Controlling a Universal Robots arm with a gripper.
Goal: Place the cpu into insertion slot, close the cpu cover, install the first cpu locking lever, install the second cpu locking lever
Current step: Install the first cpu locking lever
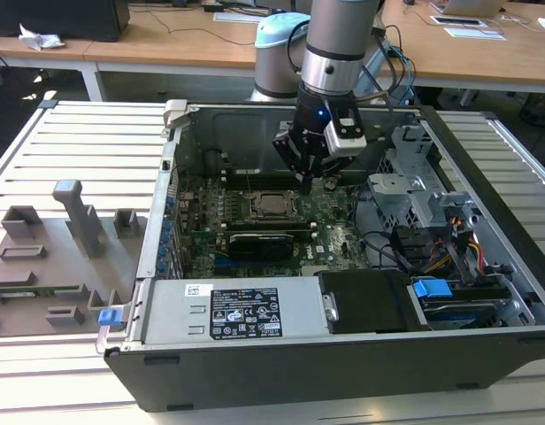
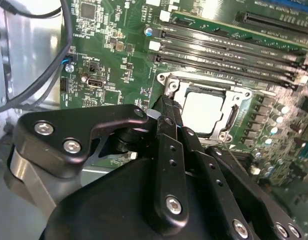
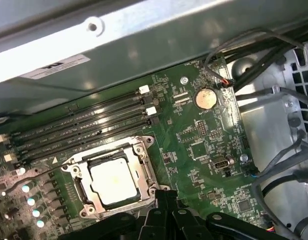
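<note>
**A:** The cpu (image 1: 271, 206), where is it sitting?

**B:** Start wide. A slatted table (image 1: 78, 133) carries an open computer case (image 1: 281, 372), which takes up the middle and right of the exterior view. On the exterior view's left, a grey tray (image 1: 42, 257) of holders lies on the same table.

**A:** And the arm?

**B:** The arm (image 1: 339, 44) enters at the top centre of the exterior view and points down into the case, over the green board (image 1: 343, 248).

**A:** What about the hand?

**B:** The hand (image 1: 308, 180) hangs just above the board, up and to the right of the chip in the exterior view. In both wrist views its fingers (image 2: 169, 150) lie pressed together with nothing between them. Their ends are right by one corner of the cover (image 3: 146, 172). I cannot tell whether they touch it.

**A:** So the chip is in?

**B:** Yes. In both wrist views it lies flat in the black slot (image 3: 81, 187), silver face up. The cover lies down around it, and the chip shows through the cover's window. Long memory slots (image 3: 84, 125) run just beside the cover. A coin battery (image 3: 205, 98) sits on the board well apart from it.
</note>
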